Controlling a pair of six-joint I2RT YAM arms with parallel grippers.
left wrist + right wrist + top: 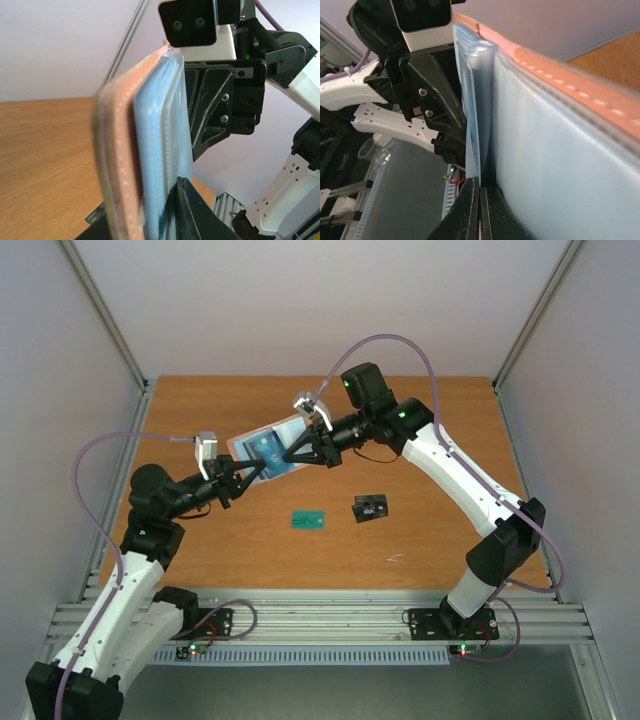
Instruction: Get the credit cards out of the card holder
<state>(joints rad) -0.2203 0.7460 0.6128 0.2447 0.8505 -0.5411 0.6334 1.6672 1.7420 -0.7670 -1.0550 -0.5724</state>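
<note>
Card holder (248,447) held open above desk's far middle, edge clamped by left gripper (260,467). Right gripper (289,456) pinched together at pocket; card grip not confirmable. Dark blue card (271,449) judged thin, stiff, slick: best taken by exposed edge.

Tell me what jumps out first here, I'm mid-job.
The left tool and right tool meet at the open wallet, lifted over the far middle of the table. Nearer the arms, a green card and a black card lie loose on it.
</note>
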